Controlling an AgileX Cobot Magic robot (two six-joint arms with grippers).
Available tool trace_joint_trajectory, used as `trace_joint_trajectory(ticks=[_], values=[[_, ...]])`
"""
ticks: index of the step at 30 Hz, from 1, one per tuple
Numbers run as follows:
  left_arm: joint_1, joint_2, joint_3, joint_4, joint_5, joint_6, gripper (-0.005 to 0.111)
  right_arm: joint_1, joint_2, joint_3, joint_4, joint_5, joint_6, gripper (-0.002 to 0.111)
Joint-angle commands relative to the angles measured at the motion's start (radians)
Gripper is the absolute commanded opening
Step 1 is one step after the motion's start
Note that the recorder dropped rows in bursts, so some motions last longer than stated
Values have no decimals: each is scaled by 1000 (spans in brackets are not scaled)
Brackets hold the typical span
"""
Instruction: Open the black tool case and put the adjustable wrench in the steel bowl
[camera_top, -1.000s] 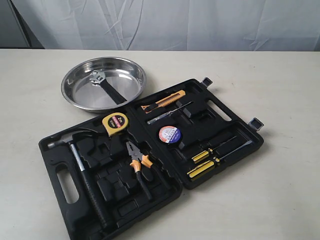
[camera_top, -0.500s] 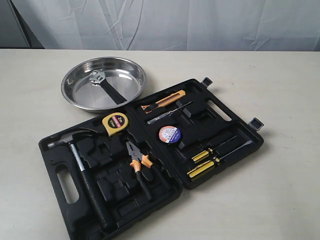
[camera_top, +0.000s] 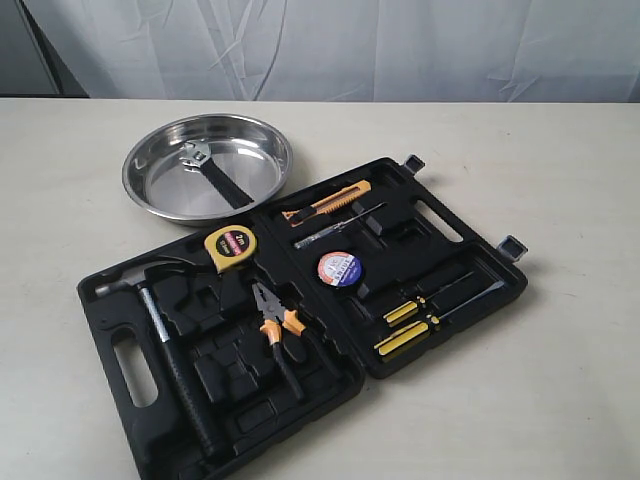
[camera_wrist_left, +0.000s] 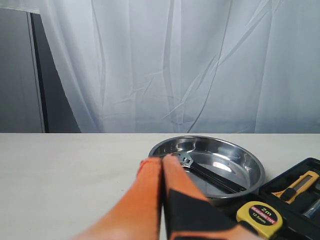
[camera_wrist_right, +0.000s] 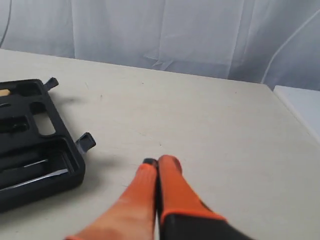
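The black tool case (camera_top: 420, 300) lies open and flat on the table, both halves showing their moulded recesses. Behind it stands the steel bowl (camera_top: 208, 166), and the adjustable wrench (camera_top: 215, 175) lies inside it, silver head to the left, black handle to the right. The left wrist view shows the bowl (camera_wrist_left: 250, 172) with the wrench (camera_wrist_left: 212, 177) in it, just beyond my left gripper (camera_wrist_left: 161, 159), whose orange fingers are pressed together and hold nothing. My right gripper (camera_wrist_right: 157, 161) is shut and empty over bare table beside the case's latch edge (camera_wrist_right: 75, 175). Neither gripper appears in the exterior view.
In the case sit a claw hammer (camera_top: 165, 345), orange-handled pliers (camera_top: 278, 330), a yellow tape measure (camera_top: 232, 248), a utility knife (camera_top: 328, 202), a tape roll (camera_top: 338, 268) and yellow screwdrivers (camera_top: 405, 325). Two clip latches (camera_top: 512, 247) jut from the case's right edge. White curtain hangs behind.
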Motion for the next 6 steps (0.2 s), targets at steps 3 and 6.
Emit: trace_joint_trajectory(ticks=[3,6], values=[[-11,-5,4,7,1,-1,0,-4,-7,2,-6,-4,-108,-1],[-11,-5,4,7,1,-1,0,-4,-7,2,-4,-4,-110,-1]])
